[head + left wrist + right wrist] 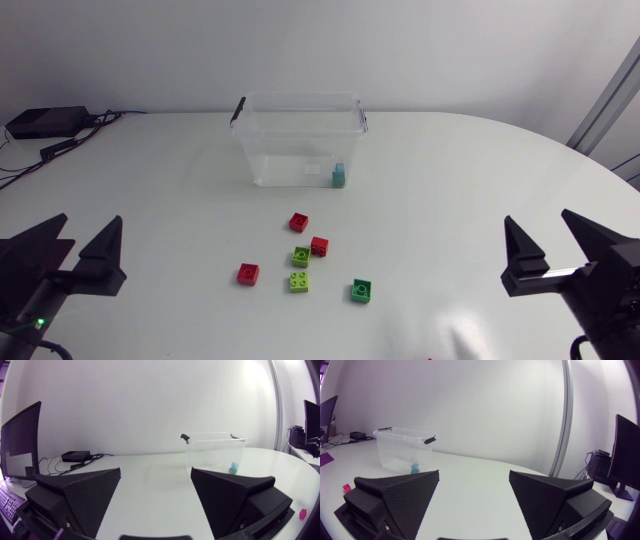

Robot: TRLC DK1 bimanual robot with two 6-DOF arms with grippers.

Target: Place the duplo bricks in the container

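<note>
**Six duplo bricks loose on the table, one inside the container**

Farthest left, the left gripper hangs over the near edge of the table, its two wedge fingers spread wide apart with nothing between them. Its own wrist view shows the same: the left gripper gapes, and the container stands well ahead of it. A black box with cables lies at the table's far left corner.

Toward the middle, the leftmost red brick sits alone on the white top. Next come two lime ones, the near lime brick and the far lime brick, one just beside the other. The far red brick lies beyond them, nearer the container. The middle red brick rests just beside the far lime brick. The dark green brick lies a little apart, on the right of the cluster.

The clear container stands upright at the table's far side, lid off, with black handles at both ends. The teal brick lies on its floor in the near right corner; it also shows through the wall from the left wrist and the right wrist.

Farthest right, the right gripper holds its fingers well apart, empty, well clear of every brick. In its wrist view the right gripper faces the wall across bare table, the container off to the left.
</note>
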